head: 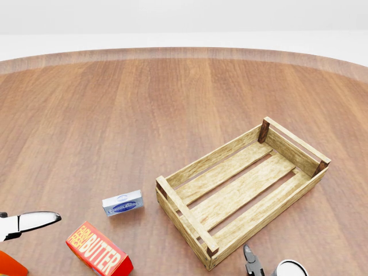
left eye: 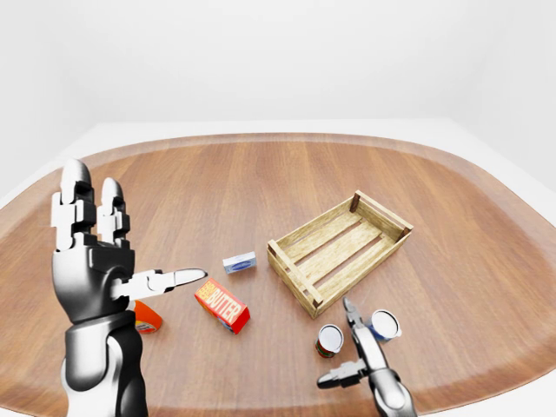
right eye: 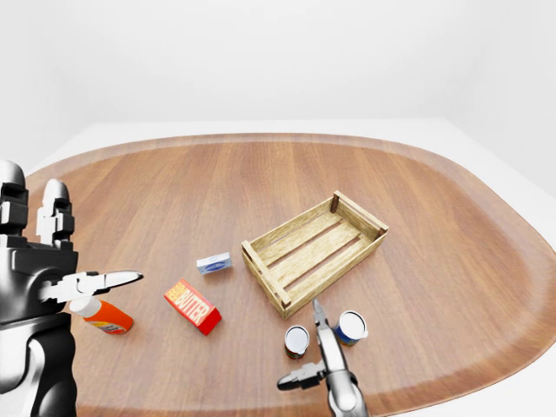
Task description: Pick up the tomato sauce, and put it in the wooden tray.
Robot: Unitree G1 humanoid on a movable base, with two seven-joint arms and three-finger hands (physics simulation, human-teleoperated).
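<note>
- Left-eye view takes in the whole brown wooden table (left eye: 261, 174). The head view is tighter and looks down, so it loses the table's bottom strip.
- Left hand (left eye: 95, 261) is raised at the left edge of the eye views, fingers straight up, thumb poking right, spread wide and holding nothing. The head view only catches that thumb tip.
- Wooden tray (head: 184, 215) sits right of centre, its long side running diagonally from lower left to upper right. The head view looks straight onto its slatted floor, with nothing lying on it.
- Right hand (right eye: 326, 369) is low at the bottom edge, fingers splayed and gripping nothing. One finger (left eye: 356, 326) points up between the two cans. Can't tell if it touches either.
- Butter box (left eye: 222, 305) lies flat, left of the tray.
- Orange bottle (right eye: 102, 315) lies on its side, white cap pointing upper left. It's clear in the right-eye view. In the left-eye view the left arm hides most of it.
- Tomato sauce (left eye: 329, 340) is the red-labelled can just below the tray's near corner, left of that finger. It looks upright, long axis vertical, lid up. It's outside the head view entirely.
- Blue can (left eye: 384, 324) is just right of the finger. The head view shows only its rim.
- Small blue-and-white box (head: 122, 203) lies between the butter box and the tray.
</note>
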